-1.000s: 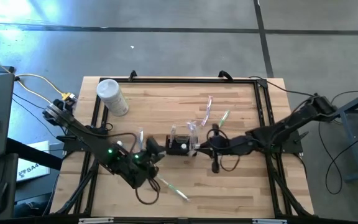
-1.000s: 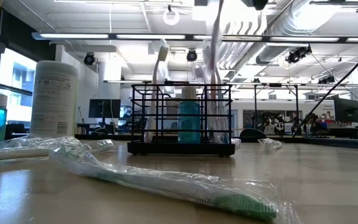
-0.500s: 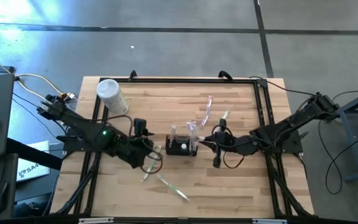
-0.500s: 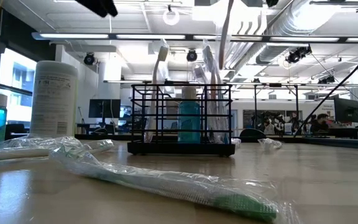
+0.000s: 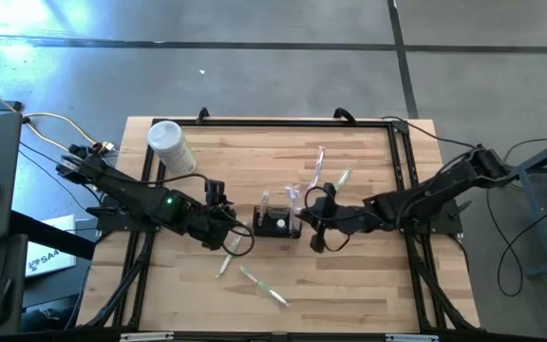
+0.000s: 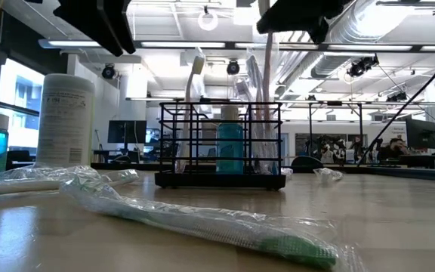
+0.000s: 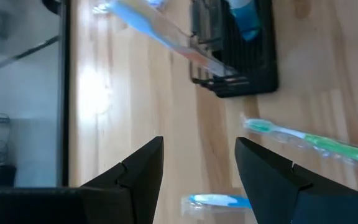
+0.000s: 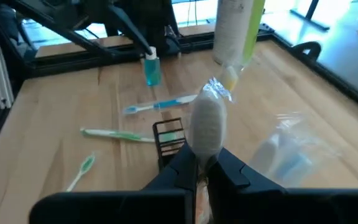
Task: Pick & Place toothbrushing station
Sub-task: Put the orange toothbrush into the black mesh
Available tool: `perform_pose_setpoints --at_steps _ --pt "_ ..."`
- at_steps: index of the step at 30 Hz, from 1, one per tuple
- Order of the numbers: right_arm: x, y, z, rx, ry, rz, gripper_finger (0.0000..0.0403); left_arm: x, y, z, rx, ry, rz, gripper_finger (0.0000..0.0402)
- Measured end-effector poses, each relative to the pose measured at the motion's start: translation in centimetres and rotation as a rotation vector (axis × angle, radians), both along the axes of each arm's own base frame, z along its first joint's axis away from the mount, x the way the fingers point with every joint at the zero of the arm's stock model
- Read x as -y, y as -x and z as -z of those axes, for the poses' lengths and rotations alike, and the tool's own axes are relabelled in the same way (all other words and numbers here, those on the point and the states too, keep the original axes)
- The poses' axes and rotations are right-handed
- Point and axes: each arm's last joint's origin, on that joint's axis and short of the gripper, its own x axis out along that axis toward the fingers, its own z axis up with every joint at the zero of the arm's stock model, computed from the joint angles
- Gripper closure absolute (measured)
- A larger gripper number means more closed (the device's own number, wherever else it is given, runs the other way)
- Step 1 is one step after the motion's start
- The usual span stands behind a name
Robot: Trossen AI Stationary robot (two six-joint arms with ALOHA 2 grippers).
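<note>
The toothbrushing station, a low black wire caddy [image 5: 275, 224] [image 6: 219, 143], stands mid-table, with wrapped toothbrushes and a small blue bottle [image 6: 230, 147] upright inside it. My right gripper [image 5: 301, 218] [image 8: 201, 171] hovers just right of and above it, shut on a wrapped toothbrush [image 6: 269, 83] that stands about upright over the caddy. My left gripper [image 5: 228, 226] [image 7: 199, 177] hangs open above the table just left of the caddy, with nothing between its fingers. My right gripper pinches the wrapped toothbrush partway along its length [image 8: 199, 163] between its two fingers. The fingers come roughly level from the table's right and lie across it. One part [image 8: 207, 124] rises above the fingers. The other [image 6: 267, 113] hangs among the caddy's brushes; its lower end is hidden.
A white lidded container [image 5: 171, 147] [image 6: 65, 121] sits at the far left, and a blue bottle [image 8: 151, 68] stands by the left arm. Wrapped toothbrushes lie loose: two green ones near the front, a blue one [image 5: 228, 258] left of the caddy, others [image 5: 318, 166] behind the caddy.
My left arm has swung from the near side toward the table's far edge and its wrist has rolled, uncovering a green toothbrush on the table. My right gripper has sunk toward the caddy, bringing the held toothbrush down and upright over it.
</note>
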Motion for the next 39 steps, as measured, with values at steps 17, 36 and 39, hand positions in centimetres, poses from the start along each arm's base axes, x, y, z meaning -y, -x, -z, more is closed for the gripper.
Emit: perform_pose_setpoints --at_steps 17,36,39 --pt "0.3 -2.0 3.8 -0.099 -0.057 0.071 0.0394 0.2 0.0 0.1 0.033 0.158 -0.092 0.0207" --pt "0.7 -2.5 5.1 -0.143 -0.018 0.116 0.032 0.3 0.0 0.4 0.023 0.195 -0.094 0.0207" --pt "0.7 -2.5 5.0 -0.139 -0.012 0.115 0.029 0.3 0.1 0.9 0.005 0.187 -0.095 0.0207"
